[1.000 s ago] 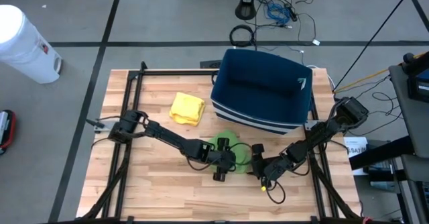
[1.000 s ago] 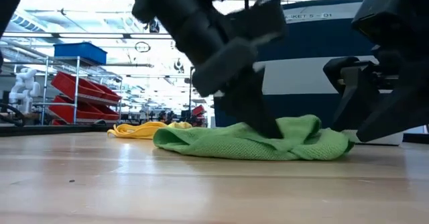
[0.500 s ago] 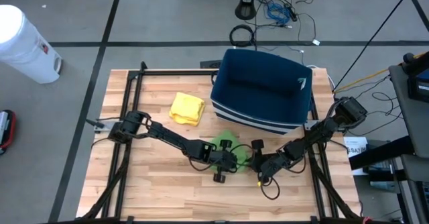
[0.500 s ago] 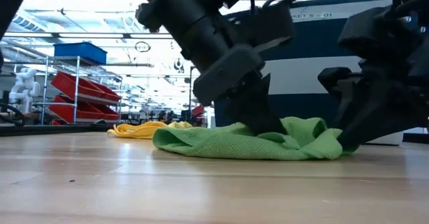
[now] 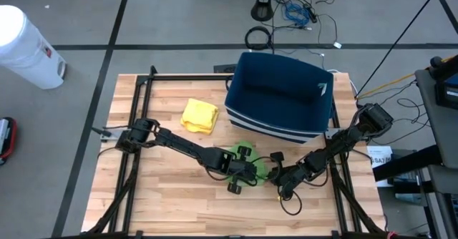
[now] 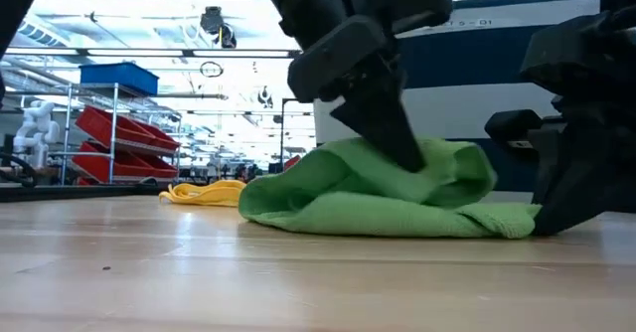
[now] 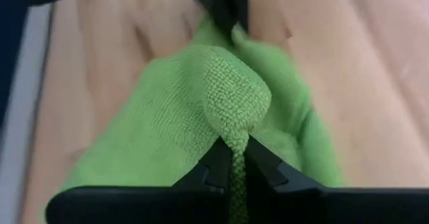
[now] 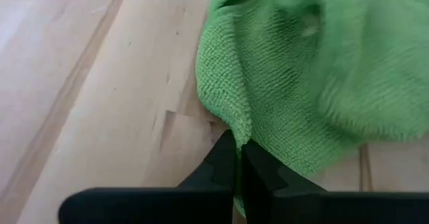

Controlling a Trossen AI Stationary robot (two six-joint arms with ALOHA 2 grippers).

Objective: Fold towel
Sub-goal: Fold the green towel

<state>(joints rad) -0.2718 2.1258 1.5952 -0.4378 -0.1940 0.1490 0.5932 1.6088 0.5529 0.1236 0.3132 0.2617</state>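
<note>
A: Towel location?

B: Green towel (image 5: pixel 247 162) sits low centre of the high view, crumpled on the wooden table (image 5: pixel 157 203), just below the blue bin (image 5: pixel 279 96). Both arms meet over it.

A: Left gripper?

B: Left gripper (image 5: pixel 243 173) is on the middle of the towel. Wrist view shows its fingers (image 7: pixel 216 165) closed tight with a ridge of green cloth pinched between them. In the low view that part of the towel (image 6: pixel 397 188) is bunched up into a hump under the gripper.

A: Right one?

B: Right gripper (image 5: pixel 275 178) is at the towel's right edge, low centre-right of the high view. Its fingers (image 8: pixel 224 158) are pressed together at the towel's hem; a bit of edge looks caught between them, the rest lies flat on the wood.

A: Anything else on the table?

B: Yellow cloth (image 5: pixel 200 115), folded, upper left of the green one, well apart from both grippers. White container (image 5: pixel 25 46) on the floor, top left.
</note>
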